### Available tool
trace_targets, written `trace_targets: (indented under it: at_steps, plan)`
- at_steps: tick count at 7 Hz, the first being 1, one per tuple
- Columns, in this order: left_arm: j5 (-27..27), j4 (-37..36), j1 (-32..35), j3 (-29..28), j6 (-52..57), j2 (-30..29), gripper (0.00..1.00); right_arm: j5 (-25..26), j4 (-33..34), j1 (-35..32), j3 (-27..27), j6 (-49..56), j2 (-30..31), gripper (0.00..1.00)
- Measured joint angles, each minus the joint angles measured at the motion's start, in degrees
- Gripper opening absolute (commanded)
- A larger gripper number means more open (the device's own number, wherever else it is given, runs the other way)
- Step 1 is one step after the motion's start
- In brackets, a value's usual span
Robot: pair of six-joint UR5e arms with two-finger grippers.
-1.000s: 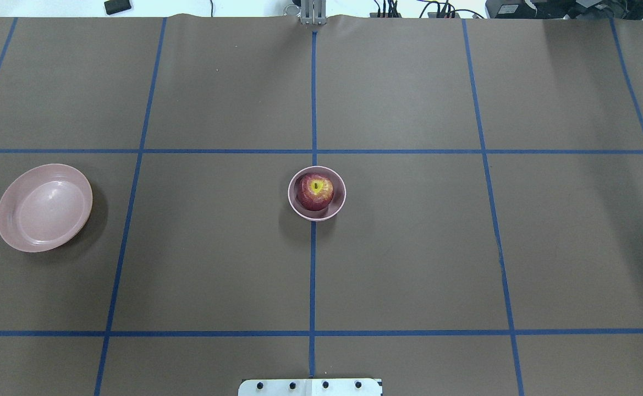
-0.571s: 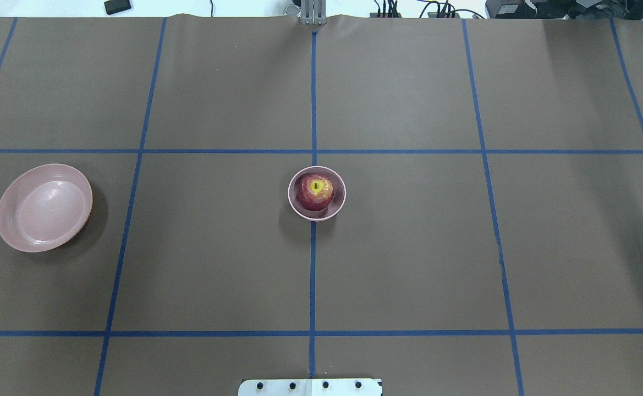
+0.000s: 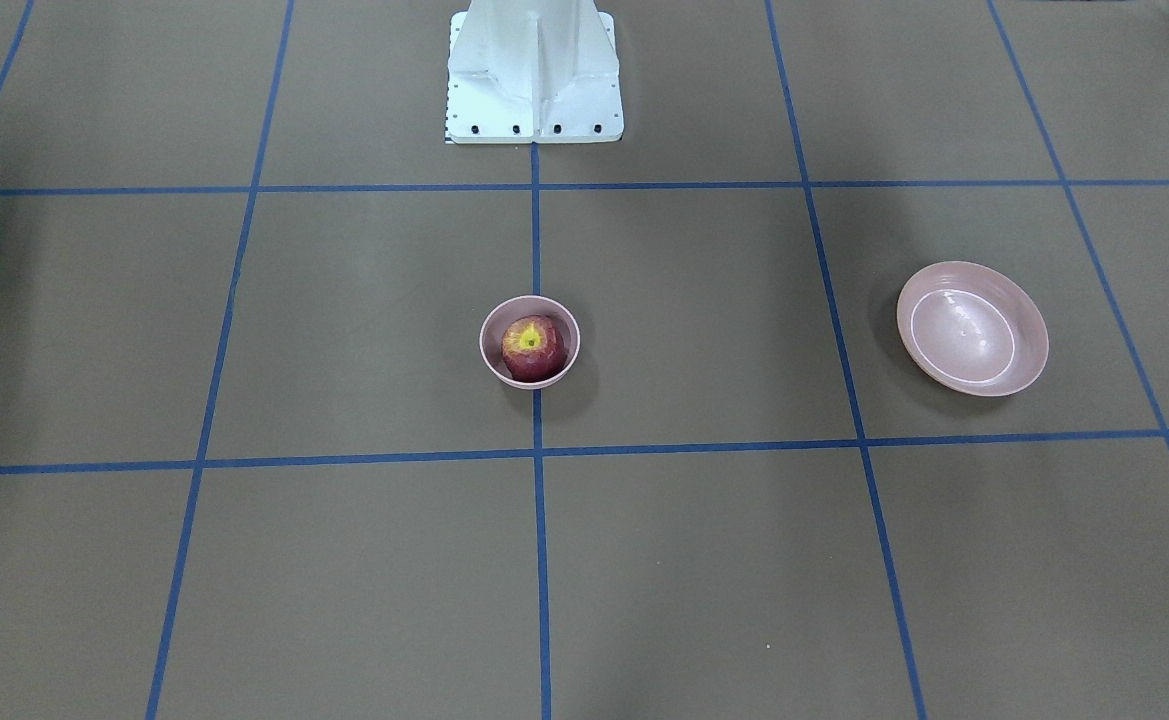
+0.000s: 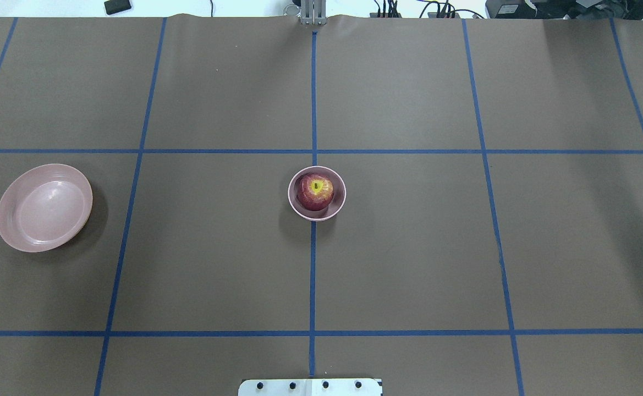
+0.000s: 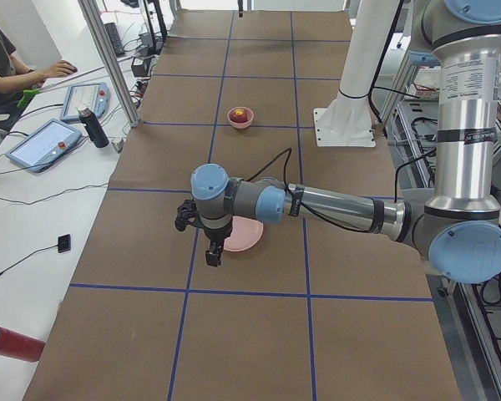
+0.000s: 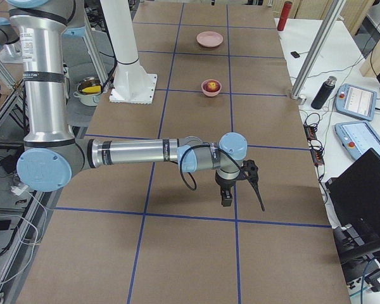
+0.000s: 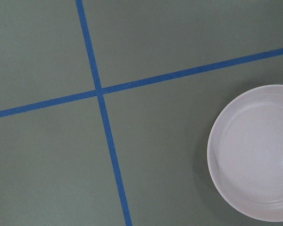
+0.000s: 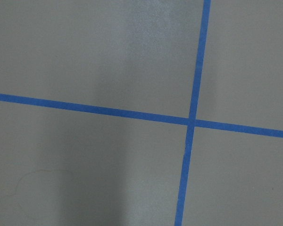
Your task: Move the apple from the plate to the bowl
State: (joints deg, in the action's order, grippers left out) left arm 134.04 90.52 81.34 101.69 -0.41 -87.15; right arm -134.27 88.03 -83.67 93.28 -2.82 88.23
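No visible shift anywhere in the overhead view; at most a slight fading of the soft shadow on the bench (image 4: 574, 247) at far right.

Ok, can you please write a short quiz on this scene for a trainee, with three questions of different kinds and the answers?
1. True or false: the apple sits inside the bowl.
2. What does the plate hold? A) nothing B) the apple C) the bowl
3. Fill in: the plate lies on the robot's ____ side of the table.

Key: 1 true; 2 A; 3 left.
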Motion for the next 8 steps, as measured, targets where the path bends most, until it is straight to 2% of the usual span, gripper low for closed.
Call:
trace_targets:
  at_steps: [2,8]
  plan:
    - [0.2,0.0,0.0,0.2,0.0,0.0,0.98,-1.6,1.8,-0.9,0.8,0.9,-0.2,1.00]
    - [0.4,0.8,-0.1,0.6,-0.1,-0.6,0.98,-2.0,1.6,-1.1,1.2,1.1,-0.3,1.00]
